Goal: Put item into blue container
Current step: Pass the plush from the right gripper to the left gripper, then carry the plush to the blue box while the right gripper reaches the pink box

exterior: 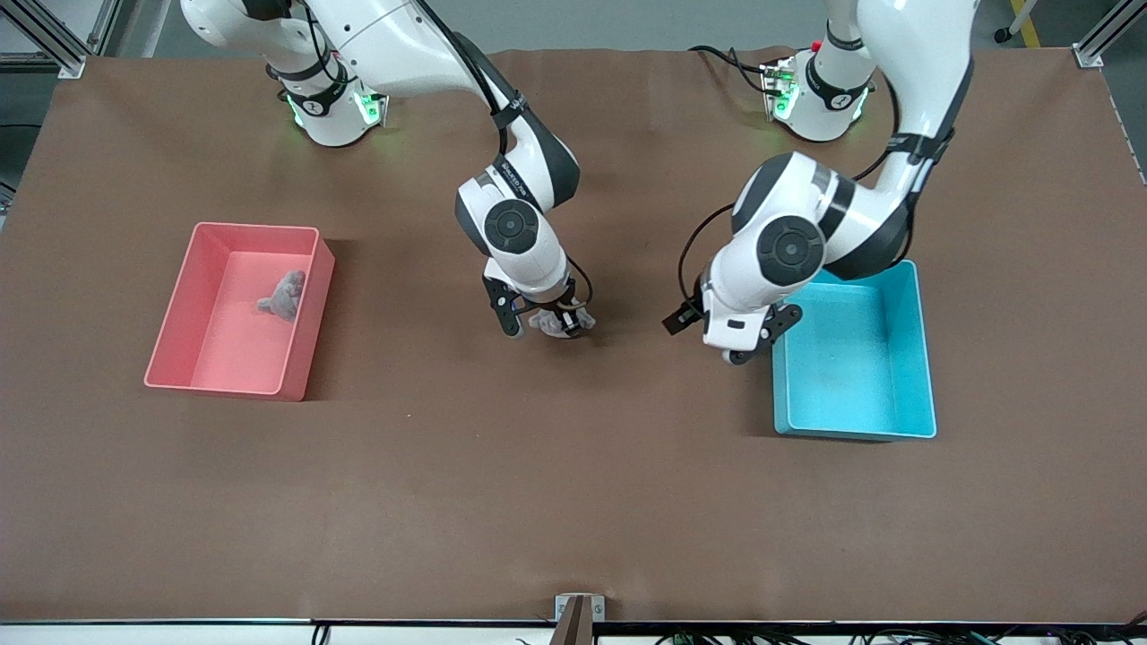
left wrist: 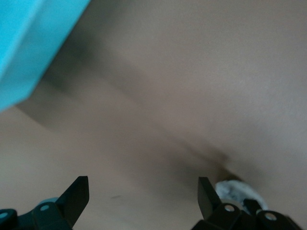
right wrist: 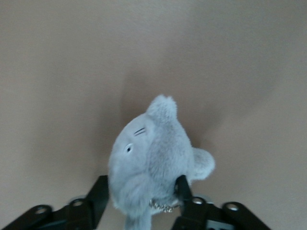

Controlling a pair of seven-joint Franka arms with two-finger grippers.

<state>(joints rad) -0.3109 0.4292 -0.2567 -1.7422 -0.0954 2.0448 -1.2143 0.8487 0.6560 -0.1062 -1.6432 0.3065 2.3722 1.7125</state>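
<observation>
The brown desk carries two bins; the blue container sits toward the left arm's end, holding nothing that can be seen, and the pink bin sits toward the right arm's end with a grey plush toy lying inside it; the left gripper hangs high just beside the blue container's wall nearest the middle of the desk, its jaws spread apart with nothing between them; the right gripper is down at the middle of the desk, between the two bins, its jaws at either side of a second grey plush toy, which seems to rest on the desk, though whether the fingers press it or have let go cannot be told.
</observation>
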